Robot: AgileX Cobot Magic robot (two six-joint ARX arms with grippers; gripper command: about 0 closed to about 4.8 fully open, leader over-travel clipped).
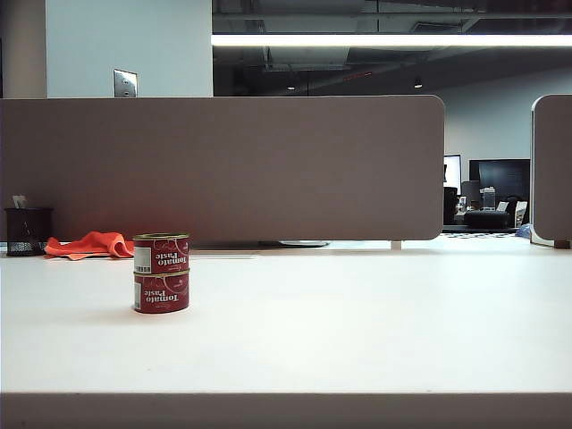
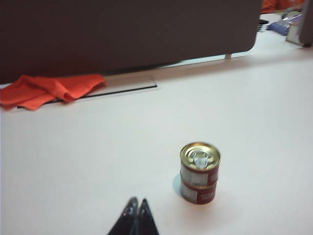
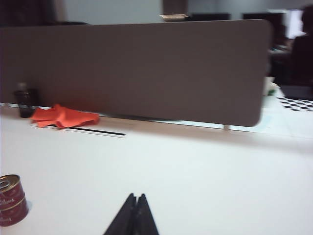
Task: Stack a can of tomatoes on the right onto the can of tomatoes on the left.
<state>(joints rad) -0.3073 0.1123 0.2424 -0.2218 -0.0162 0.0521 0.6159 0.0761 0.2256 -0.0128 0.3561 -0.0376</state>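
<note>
Two red cans of tomatoes stand stacked on the white table, left of centre in the exterior view: the upper can [image 1: 161, 253] sits upright on the lower can [image 1: 162, 293]. The left wrist view shows the same stack, with the gold lid of the upper can [image 2: 200, 164] and the lower can [image 2: 198, 191] under it. My left gripper [image 2: 137, 202] is shut with nothing in it, held back from the stack. In the right wrist view the stacked cans [image 3: 11, 199] sit at the frame's edge. My right gripper [image 3: 136, 196] is shut and empty, well away from them. Neither gripper shows in the exterior view.
An orange cloth [image 1: 89, 244] lies at the back left beside a black mesh cup [image 1: 27, 231]. A brown partition [image 1: 223, 165] runs along the table's far edge. The table's front edge [image 1: 286, 395] is near the camera.
</note>
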